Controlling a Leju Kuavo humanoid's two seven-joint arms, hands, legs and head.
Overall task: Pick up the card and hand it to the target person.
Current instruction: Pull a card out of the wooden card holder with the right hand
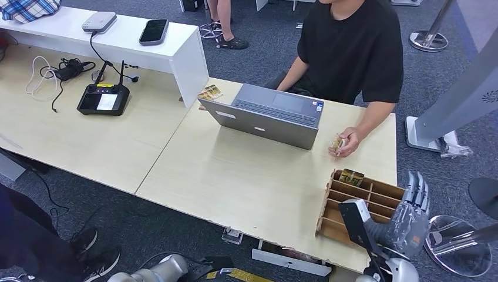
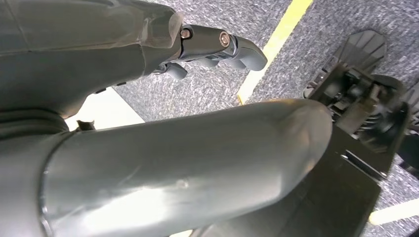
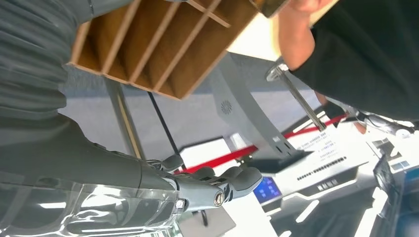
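A person in a black shirt (image 1: 352,47) sits behind the table and holds a small gold card (image 1: 336,143) in one hand (image 1: 347,141). Near me a wooden slotted holder (image 1: 364,207) stands on the table's right corner, with another card (image 1: 351,177) in its far slot. My right hand (image 1: 411,216) is raised just right of the holder, fingers straight and apart, holding nothing. The right wrist view shows its fingers (image 3: 217,183) bare below the holder (image 3: 148,44). My left hand (image 2: 148,98) hangs over the carpet with nothing in it.
An open grey laptop (image 1: 264,114) sits mid-table between me and the person. Two more cards (image 1: 209,92) lie beside a white shelf (image 1: 182,56) carrying a phone (image 1: 154,30). A black remote controller (image 1: 104,98) and cables lie far left. A grey sign stand (image 1: 452,111) rises at the right.
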